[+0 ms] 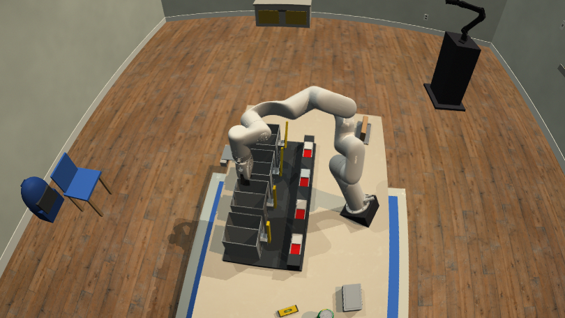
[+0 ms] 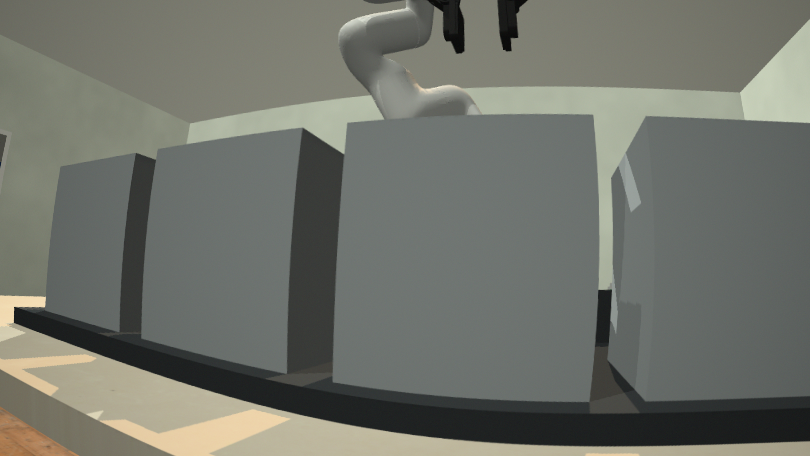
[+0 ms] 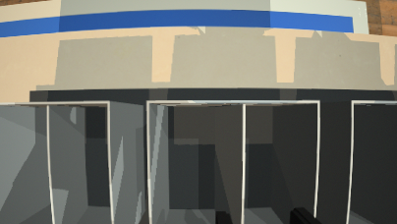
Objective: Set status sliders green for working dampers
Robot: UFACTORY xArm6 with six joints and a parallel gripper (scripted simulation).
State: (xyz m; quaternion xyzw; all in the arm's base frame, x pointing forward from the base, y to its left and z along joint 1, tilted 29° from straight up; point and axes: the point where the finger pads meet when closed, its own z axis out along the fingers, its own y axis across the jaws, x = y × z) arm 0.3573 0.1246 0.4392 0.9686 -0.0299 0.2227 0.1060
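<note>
Duct damper (image 1: 246, 211) (image 2: 465, 257) (image 3: 148, 162), open-topped, one thin upright panel (image 1: 247, 200) (image 3: 244, 157) inside

Surface finishes, with clock positions taken from the centre of the top view. The arm (image 1: 316, 98) (image 2: 385, 39) has a smooth, softly glossy white shell; the gripper (image 1: 245, 182) (image 2: 483, 49) (image 3: 267, 218) ends in matt black fingers resembling plastic. At seven o'clock, the nearest damper housing (image 1: 241, 250) has smooth, matt grey walls resembling painted metal. The tabletop (image 1: 335, 260) (image 2: 238, 427) (image 3: 108, 64) is smooth and matt. The floor (image 1: 118, 118) (image 2: 28, 436) (image 3: 380, 25) is grained wood planking. At nine o'clock, a chair (image 1: 84, 182) pairs a smooth blue, plastic-like seat with wood-like legs.
</note>
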